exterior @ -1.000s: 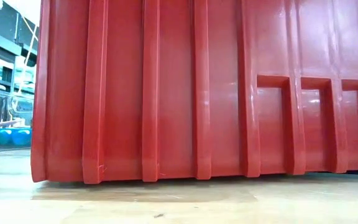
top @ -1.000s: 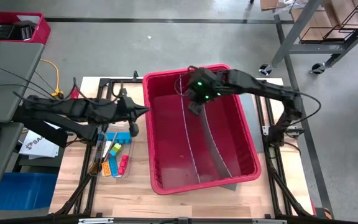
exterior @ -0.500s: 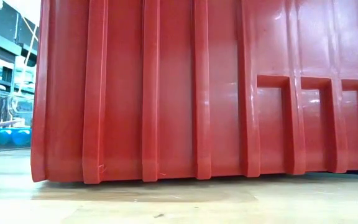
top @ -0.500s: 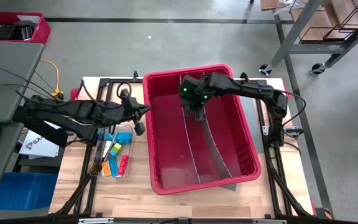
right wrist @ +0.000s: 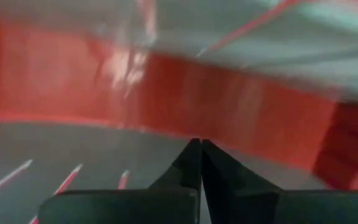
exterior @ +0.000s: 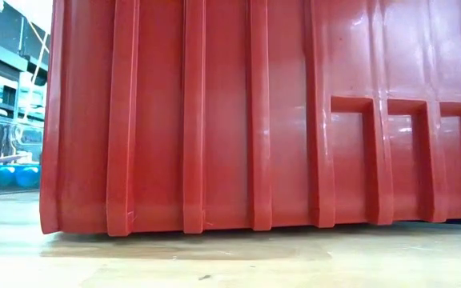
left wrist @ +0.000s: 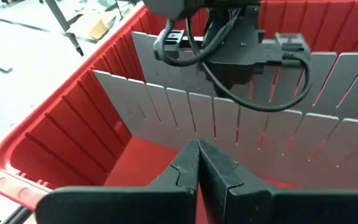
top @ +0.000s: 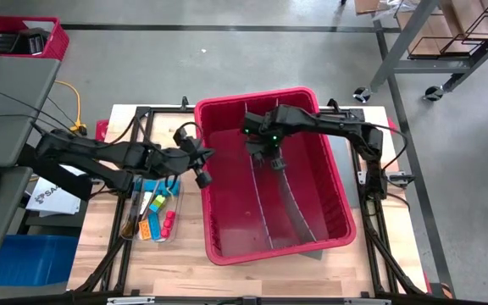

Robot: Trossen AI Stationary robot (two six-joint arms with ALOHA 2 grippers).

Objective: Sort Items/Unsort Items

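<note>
The items, blue, yellow-green, orange and red blocky pieces with thin dark sticks, lie in a clear tray on the table, left of the big red bin. My left gripper is shut and empty, just above the bin's left rim; its wrist view shows its tips facing the grey slotted dividers. My right gripper is shut, points down inside the bin's far half, and sits close by a grey divider. My right gripper's shut tips stand close over a grey divider face, but the blur leaves it unclear whether they touch it. My left gripper touches nothing.
The bin fills the table's middle, and two curved grey dividers split it lengthwise. Its ribbed red wall blocks most of the low view. Bare wooden table shows near the front left. A grey desk with a computer mouse and cables sits beyond the table's left edge.
My left gripper has moved toward the table's right edge and a little down, reaching the bin's left rim. My right gripper has sunk into the bin, come slightly toward the near edge, and rolled about its own axis. Both have stayed shut. The items have not moved.
</note>
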